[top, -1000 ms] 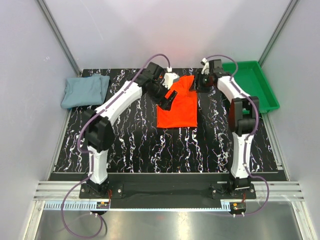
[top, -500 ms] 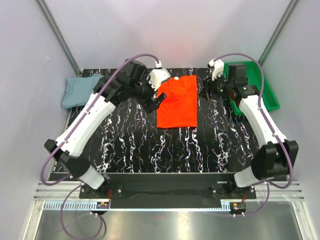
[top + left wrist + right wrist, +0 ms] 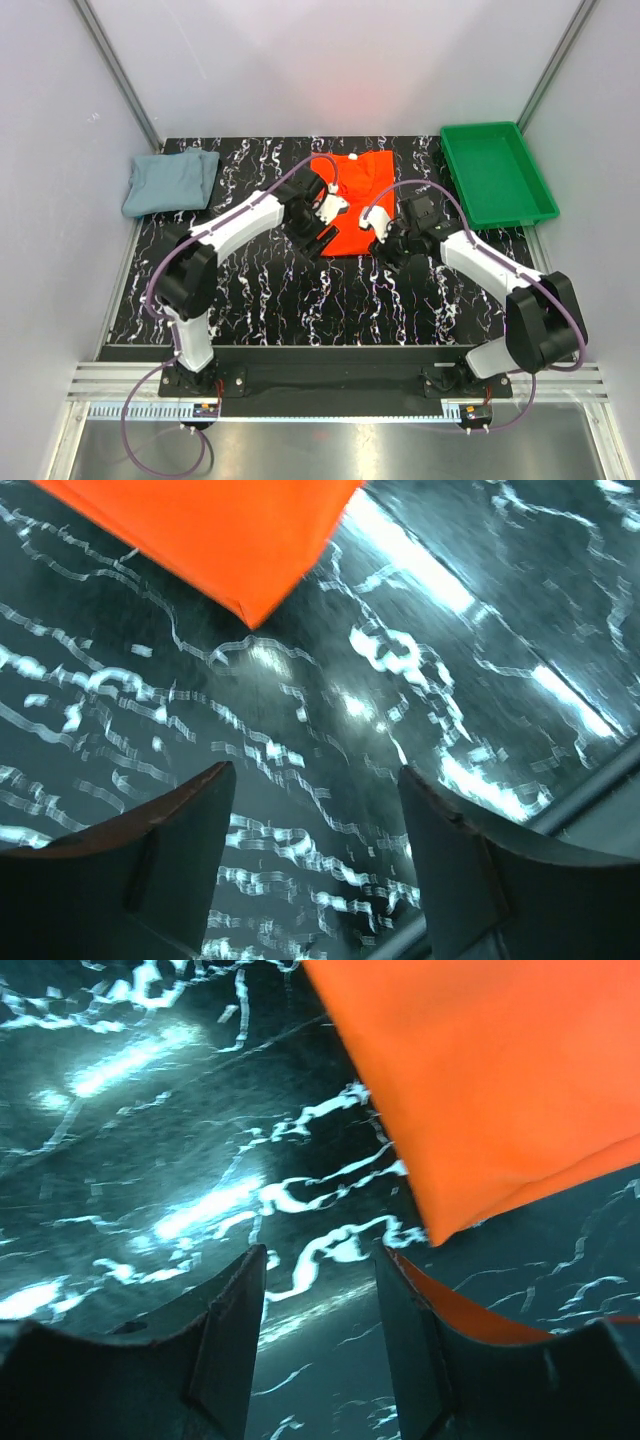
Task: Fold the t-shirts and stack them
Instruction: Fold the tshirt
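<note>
The orange-red t-shirt (image 3: 357, 200) lies flat as a folded rectangle in the middle of the table. My left gripper (image 3: 322, 240) hovers open at its near-left corner, and the left wrist view shows that orange corner (image 3: 230, 540) just ahead of the left gripper (image 3: 315, 800), with only table between the fingers. My right gripper (image 3: 388, 250) stands open at the near-right corner. In the right wrist view the shirt's corner (image 3: 500, 1090) sits beside the right gripper (image 3: 320, 1270), not between its fingers. The grey-blue t-shirt (image 3: 170, 180) lies folded flat at the far left.
A green plastic tray (image 3: 497, 172) stands at the far right of the black marbled table (image 3: 260, 300). Grey walls close in on both sides. Purple cables loop over both arms.
Both arms have swung from the shirt's far edge down to its near corners. The orange shirt's far part now lies flat. The left jaws have narrowed a little.
</note>
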Motion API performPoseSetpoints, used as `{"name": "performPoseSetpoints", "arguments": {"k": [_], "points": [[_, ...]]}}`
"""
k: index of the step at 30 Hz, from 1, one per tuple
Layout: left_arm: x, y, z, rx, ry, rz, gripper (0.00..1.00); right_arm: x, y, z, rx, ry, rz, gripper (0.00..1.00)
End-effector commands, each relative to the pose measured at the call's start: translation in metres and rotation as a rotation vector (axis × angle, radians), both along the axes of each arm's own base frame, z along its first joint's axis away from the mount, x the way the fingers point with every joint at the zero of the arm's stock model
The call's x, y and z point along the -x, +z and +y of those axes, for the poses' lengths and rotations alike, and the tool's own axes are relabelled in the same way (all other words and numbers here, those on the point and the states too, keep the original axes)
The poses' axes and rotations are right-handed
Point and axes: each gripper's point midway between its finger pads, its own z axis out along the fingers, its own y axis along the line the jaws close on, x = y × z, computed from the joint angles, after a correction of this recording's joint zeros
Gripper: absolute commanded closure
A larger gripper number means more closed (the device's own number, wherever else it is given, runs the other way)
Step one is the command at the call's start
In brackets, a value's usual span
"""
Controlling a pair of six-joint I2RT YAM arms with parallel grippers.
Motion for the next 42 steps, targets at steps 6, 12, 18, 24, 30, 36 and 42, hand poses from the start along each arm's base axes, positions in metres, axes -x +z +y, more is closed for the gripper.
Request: {"name": "performPoseSetpoints", "arguments": {"k": [6, 12, 18, 24, 30, 36, 42], "points": [[-0.044, -0.028, -0.006, 0.013, -0.006, -0.196, 0.38, -0.049, 0.001, 0.006, 0.055, 0.027, -0.22, 0.47], [-0.057, -0.029, -0.013, 0.032, -0.033, -0.233, 0.39, -0.051, -0.019, 0.004, 0.088, 0.035, -0.202, 0.49], [-0.065, -0.031, -0.016, 0.082, 0.025, -0.155, 0.41, -0.05, -0.032, 0.003, 0.105, 0.046, -0.186, 0.51], [-0.056, -0.031, -0.02, 0.113, 0.015, -0.09, 0.43, -0.048, -0.04, 0.001, 0.116, 0.061, -0.181, 0.52], [-0.043, -0.041, -0.032, 0.223, 0.062, 0.126, 0.47, -0.054, -0.045, 0.003, 0.117, 0.047, -0.179, 0.58], [-0.043, -0.046, -0.037, 0.268, 0.103, 0.192, 0.48, -0.057, -0.053, 0.004, 0.121, 0.046, -0.169, 0.67], [-0.052, -0.049, -0.017, 0.218, 0.167, 0.15, 0.5, -0.065, -0.049, 0.007, 0.111, 0.029, -0.182, 0.71]]}}
